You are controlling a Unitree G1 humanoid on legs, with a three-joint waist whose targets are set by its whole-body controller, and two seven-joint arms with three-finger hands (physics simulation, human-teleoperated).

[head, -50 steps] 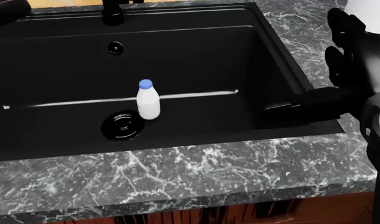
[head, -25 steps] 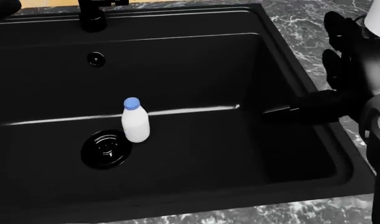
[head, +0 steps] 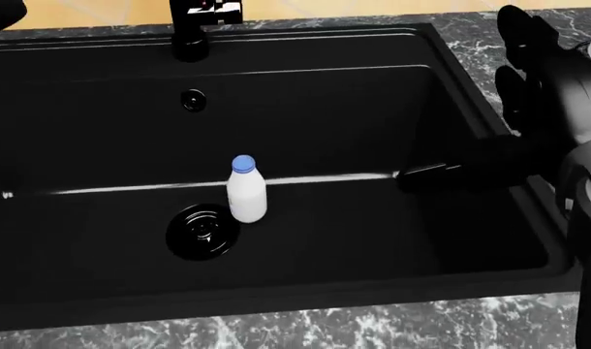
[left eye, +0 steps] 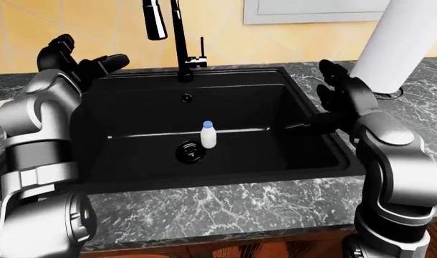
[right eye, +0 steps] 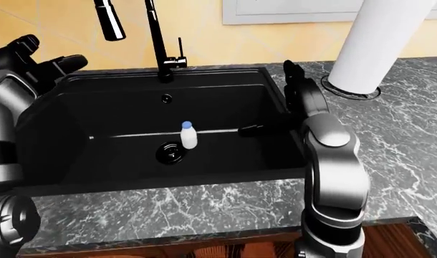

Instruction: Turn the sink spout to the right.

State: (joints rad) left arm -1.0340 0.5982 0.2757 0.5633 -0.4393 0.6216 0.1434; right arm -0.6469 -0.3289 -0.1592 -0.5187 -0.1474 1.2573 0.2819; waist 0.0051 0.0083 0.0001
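Left-eye view is showing the tall black curved metal sink spout point(left eye: 155, 19) pointing left, untouched, above the black sink basin point(left eye: 313, 156); the left hand point(left eye: 81, 63) is hovering beside it, fingers point(left eye: 109, 62) spread wide, right hand point(left eye: 338, 97) also spread, so turning appears not yet begun.

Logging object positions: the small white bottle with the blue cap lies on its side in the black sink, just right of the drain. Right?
Not quite. The left-eye view shows the bottle standing upright, cap on top, not lying on its side. The rest holds: it is in the black sink, just right of the drain.
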